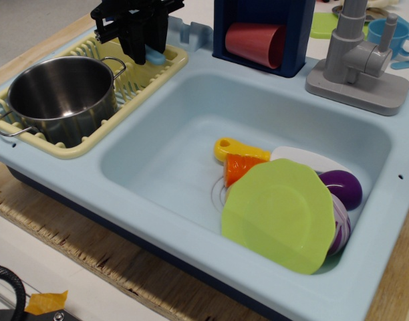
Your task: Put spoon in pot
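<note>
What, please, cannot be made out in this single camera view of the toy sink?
- Small light-blue plastic spoon: mostly hidden behind the black gripper; whether it is clamped cannot be told.
- Gripper: its top is cut off by the upper edge.
- Purple round item and white plate: largely covered by the lime-green plate.
- Shiny steel pot: floor partly hidden by its near wall.

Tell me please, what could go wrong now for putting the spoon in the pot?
The gripper hides most of the spoon at the back of the yellow rack, so the grip on it cannot be judged; it may slip. The pot sits close by in the same rack, so the fingers could bump its rim or handle on the way over.
</note>
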Robot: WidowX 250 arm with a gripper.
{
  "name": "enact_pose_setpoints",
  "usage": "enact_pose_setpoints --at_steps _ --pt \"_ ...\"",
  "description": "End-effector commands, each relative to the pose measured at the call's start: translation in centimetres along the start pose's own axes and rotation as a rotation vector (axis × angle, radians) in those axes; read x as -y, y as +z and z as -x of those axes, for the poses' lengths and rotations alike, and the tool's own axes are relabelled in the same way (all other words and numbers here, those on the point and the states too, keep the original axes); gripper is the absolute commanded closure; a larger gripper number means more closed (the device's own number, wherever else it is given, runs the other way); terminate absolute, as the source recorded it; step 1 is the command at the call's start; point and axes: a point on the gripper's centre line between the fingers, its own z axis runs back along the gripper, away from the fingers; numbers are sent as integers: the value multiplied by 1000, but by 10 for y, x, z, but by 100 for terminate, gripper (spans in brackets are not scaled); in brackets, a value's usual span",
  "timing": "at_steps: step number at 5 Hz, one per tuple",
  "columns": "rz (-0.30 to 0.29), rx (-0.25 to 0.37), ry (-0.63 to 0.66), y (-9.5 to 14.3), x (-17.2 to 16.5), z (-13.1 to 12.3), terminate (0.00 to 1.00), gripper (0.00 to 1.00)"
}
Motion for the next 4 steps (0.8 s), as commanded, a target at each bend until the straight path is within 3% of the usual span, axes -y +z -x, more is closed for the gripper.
enact_pose_setpoints --at_steps 1,2,3,4 --pt "21 79 64 39 -15 -9 0 100" --pt "-11 84 140 51 -31 -3 0 100" --pt "-59 43 238 57 -47 5 0 100" --pt "-68 -30 348 56 -62 22 0 100"
